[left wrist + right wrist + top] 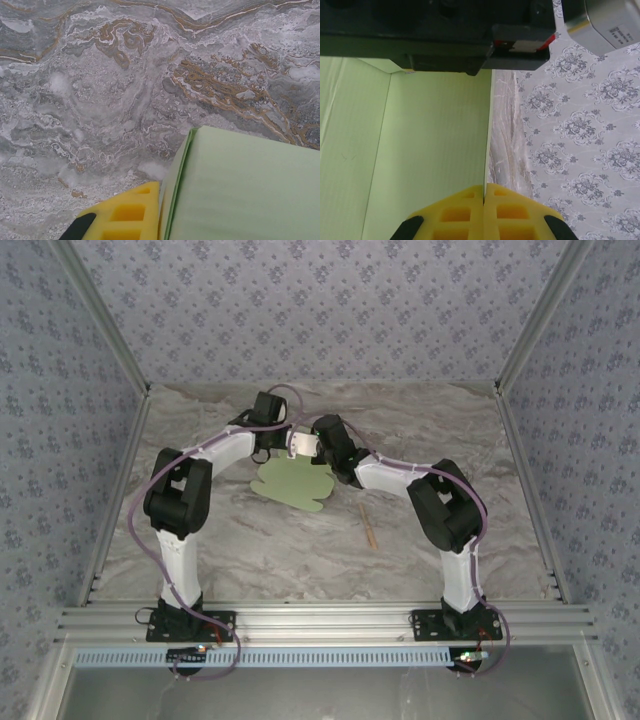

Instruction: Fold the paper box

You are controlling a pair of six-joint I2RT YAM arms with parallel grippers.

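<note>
Pale green card of the paper box (292,485) is laid at table centre, with its 12 o'clock edge lifted. That edge is pinched by the left gripper (159,195) and the right gripper (484,189), both closed on it. A thin wooden stick (368,525) is located at its 4 o'clock, apart.

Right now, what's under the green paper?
The marbled table shows all around the paper box, so it likely continues beneath. Anything lying under the sheet is hidden.
</note>
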